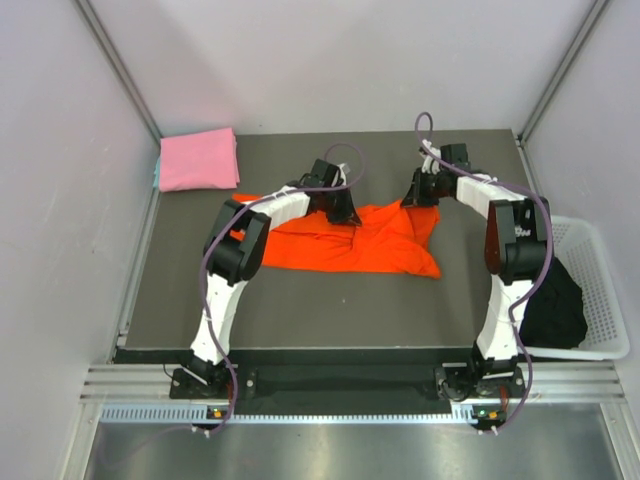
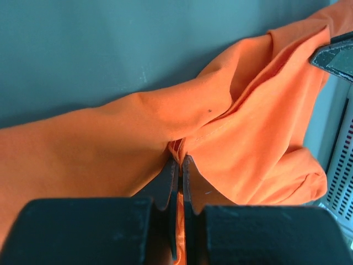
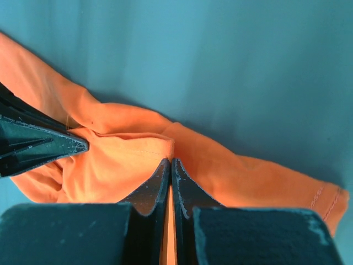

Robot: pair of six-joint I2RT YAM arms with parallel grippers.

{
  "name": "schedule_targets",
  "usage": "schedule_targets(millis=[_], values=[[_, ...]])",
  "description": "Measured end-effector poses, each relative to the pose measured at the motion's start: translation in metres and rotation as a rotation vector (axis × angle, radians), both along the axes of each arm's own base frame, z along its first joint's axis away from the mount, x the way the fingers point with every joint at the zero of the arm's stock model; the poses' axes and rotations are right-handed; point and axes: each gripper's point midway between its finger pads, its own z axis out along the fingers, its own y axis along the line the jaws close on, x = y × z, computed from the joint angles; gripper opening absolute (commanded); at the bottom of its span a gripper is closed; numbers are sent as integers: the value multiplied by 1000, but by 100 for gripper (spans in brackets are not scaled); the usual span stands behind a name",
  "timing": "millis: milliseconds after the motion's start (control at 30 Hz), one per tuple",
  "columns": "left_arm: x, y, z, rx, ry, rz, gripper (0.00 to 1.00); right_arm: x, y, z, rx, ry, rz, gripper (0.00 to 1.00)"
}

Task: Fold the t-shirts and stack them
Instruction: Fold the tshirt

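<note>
The orange-red t-shirt (image 1: 360, 245) lies crumpled across the middle of the dark mat. My left gripper (image 1: 345, 213) is shut on a fold along its far edge, near the centre; cloth is pinched between the fingertips in the left wrist view (image 2: 180, 160). My right gripper (image 1: 412, 198) is shut on the shirt's far right corner; the cloth sits between the jaws in the right wrist view (image 3: 170, 163). The orange shirt shows in both wrist views (image 2: 248, 127) (image 3: 127, 160). The light pink t-shirt (image 1: 198, 159) lies folded at the far left corner.
A white lattice basket (image 1: 598, 290) stands off the mat's right edge with a black garment (image 1: 555, 300) in it. Grey walls close in the back and sides. The other gripper's finger (image 3: 38, 144) shows at the left of the right wrist view.
</note>
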Motion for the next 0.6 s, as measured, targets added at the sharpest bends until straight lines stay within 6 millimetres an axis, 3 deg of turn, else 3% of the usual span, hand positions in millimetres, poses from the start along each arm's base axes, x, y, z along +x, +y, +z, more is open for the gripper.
schedule_targets(millis=[600], values=[[4, 16, 14, 41, -38, 145, 0, 8, 4, 7, -18, -61, 39, 0]])
